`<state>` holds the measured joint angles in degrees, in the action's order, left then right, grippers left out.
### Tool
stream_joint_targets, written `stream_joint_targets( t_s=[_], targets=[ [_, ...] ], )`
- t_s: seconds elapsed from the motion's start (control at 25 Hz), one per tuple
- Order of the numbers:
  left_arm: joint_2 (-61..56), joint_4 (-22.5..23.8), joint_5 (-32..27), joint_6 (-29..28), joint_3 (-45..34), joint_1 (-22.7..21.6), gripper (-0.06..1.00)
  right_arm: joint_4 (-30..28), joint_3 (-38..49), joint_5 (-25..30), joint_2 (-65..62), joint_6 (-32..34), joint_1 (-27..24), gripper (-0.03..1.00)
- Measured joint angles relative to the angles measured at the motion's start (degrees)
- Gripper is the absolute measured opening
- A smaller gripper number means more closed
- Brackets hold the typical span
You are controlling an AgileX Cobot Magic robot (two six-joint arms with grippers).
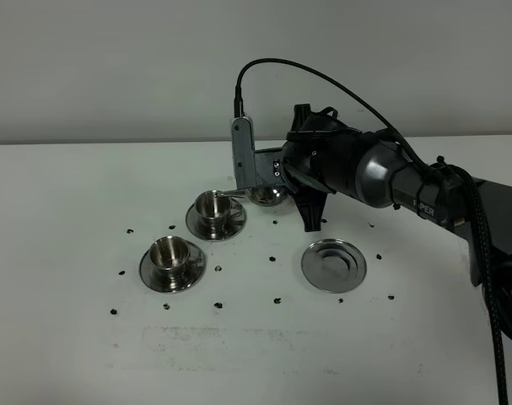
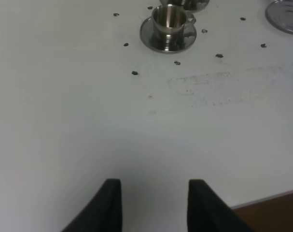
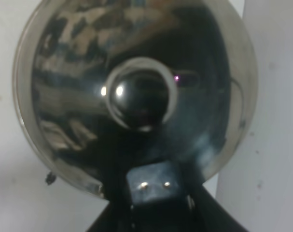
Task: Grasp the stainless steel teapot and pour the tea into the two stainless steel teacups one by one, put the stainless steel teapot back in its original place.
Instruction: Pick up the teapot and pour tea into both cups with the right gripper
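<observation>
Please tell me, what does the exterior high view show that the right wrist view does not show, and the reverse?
Only the exterior high view: the two stainless steel teacups, the empty saucer and the right arm.
Only the right wrist view: the lid knob, seen close up.
Both views: the stainless steel teapot, held in the air.
</observation>
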<state>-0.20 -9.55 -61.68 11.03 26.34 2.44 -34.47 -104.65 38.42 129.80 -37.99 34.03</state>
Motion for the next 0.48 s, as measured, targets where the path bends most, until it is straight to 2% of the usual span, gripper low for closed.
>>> stream_joint_targets(
  t_s=[0.48],
  targets=[
    [0.0,0.0,0.0,0.0,0.0,0.0,0.31,-4.54,0.0,-1.75,0.0,-0.13,0.0,0.21]
  ],
)
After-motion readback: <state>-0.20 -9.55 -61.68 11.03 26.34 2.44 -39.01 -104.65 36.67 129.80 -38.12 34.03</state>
